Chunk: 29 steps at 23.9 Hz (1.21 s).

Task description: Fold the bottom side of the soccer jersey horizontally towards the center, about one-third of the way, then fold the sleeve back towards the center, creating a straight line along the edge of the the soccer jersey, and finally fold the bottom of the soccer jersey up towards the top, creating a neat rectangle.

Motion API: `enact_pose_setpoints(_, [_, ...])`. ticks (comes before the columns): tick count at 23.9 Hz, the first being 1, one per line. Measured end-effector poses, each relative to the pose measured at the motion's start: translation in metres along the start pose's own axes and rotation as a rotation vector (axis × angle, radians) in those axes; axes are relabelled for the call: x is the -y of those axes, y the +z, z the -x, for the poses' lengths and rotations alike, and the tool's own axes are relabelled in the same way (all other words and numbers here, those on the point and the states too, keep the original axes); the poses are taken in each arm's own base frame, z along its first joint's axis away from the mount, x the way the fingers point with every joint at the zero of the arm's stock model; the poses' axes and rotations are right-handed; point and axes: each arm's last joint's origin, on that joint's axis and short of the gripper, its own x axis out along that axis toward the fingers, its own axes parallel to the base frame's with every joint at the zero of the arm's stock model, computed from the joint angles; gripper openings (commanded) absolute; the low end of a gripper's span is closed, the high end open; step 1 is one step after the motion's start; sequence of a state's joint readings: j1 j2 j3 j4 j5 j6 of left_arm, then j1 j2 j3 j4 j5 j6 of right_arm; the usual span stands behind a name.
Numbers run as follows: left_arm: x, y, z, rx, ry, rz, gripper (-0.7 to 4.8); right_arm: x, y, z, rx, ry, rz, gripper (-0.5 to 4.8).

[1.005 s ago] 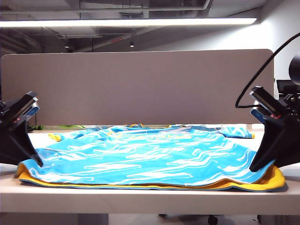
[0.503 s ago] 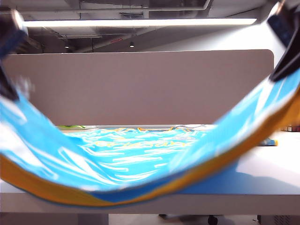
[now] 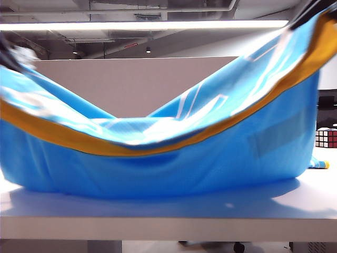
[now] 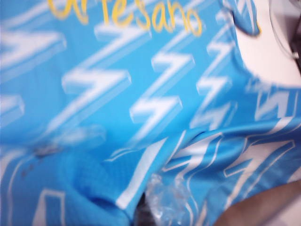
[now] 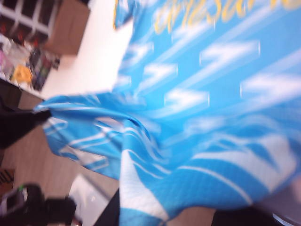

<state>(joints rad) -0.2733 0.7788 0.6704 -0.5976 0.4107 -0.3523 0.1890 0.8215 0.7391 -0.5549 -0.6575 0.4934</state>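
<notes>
Exterior view: sky-blue, white-streaked soccer jersey (image 3: 158,158) is hanging across the frame above the white surface (image 3: 168,216); its yellow-lined bottom hem (image 3: 147,149) is sagging between left gripper (image 3: 8,50) and right gripper (image 3: 316,8), both clamped on its raised corners.

I see the soccer jersey (image 3: 174,163) lifted from the table at both ends — it hangs like a hammock, plain blue outside, white streaks inside. The bottom of the soccer jersey (image 3: 158,149) sags in a yellow band across the middle — high at both sides.
</notes>
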Motion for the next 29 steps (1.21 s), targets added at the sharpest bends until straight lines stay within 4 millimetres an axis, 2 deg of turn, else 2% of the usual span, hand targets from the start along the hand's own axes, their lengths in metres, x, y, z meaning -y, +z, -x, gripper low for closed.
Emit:
enact_pose_setpoints(6, [-0.014, 0.05, -0.048, 0.037, 0.024, -0.047, -0.05, 0.013, 0.057, -0.035, 0.009, -0.039, 0.019, -0.08])
enact_pose_setpoints(7, [-0.019, 0.073, -0.061, 0.056, 0.033, -0.072, -0.05, 0.019, 0.081, -0.045, 0.021, -0.064, 0.045, -0.08])
enact_pose_setpoints(8, [-0.023, 0.088, -0.07, 0.068, 0.043, -0.082, -0.05, 0.023, 0.09, -0.05, 0.025, -0.082, 0.051, -0.08])
enact_pose_setpoints(9, [-0.034, 0.11, -0.084, 0.081, 0.066, -0.085, -0.05, 0.032, 0.109, -0.058, 0.034, -0.125, 0.058, -0.08])
enact_pose_setpoints(14, [-0.057, 0.147, -0.118, 0.095, 0.101, -0.088, 0.1, 0.053, 0.148, -0.08, 0.06, -0.183, 0.071, 0.03])
enact_pose_setpoints(15, [-0.064, 0.153, -0.127, 0.101, 0.109, -0.096, 1.0, 0.057, 0.152, -0.085, 0.064, -0.192, 0.074, 0.57])
enact_pose_setpoints(16, [-0.076, 0.159, -0.139, 0.102, 0.125, -0.115, 1.66, 0.069, 0.16, -0.095, 0.067, -0.203, 0.083, 1.07])
enact_pose_setpoints(18, [-0.085, 0.166, -0.15, 0.109, 0.141, -0.146, 2.2, 0.082, 0.169, -0.104, 0.09, -0.224, 0.092, 1.81])
enact_pose_setpoints(21, [-0.097, 0.178, -0.156, 0.152, 0.174, -0.18, 2.2, 0.103, 0.181, -0.106, 0.128, -0.278, 0.074, 1.86])
enact_pose_setpoints(24, [-0.118, 0.191, -0.148, 0.242, 0.242, -0.181, 2.2, 0.126, 0.196, -0.099, 0.182, -0.331, 0.055, 1.86])
enact_pose_setpoints(26, [-0.131, 0.193, -0.143, 0.259, 0.273, -0.165, 2.2, 0.14, 0.198, -0.094, 0.2, -0.36, 0.034, 1.86])
enact_pose_setpoints(29, [-0.152, 0.194, -0.134, 0.271, 0.318, -0.128, 2.35, 0.161, 0.199, -0.087, 0.207, -0.397, -0.008, 2.32])
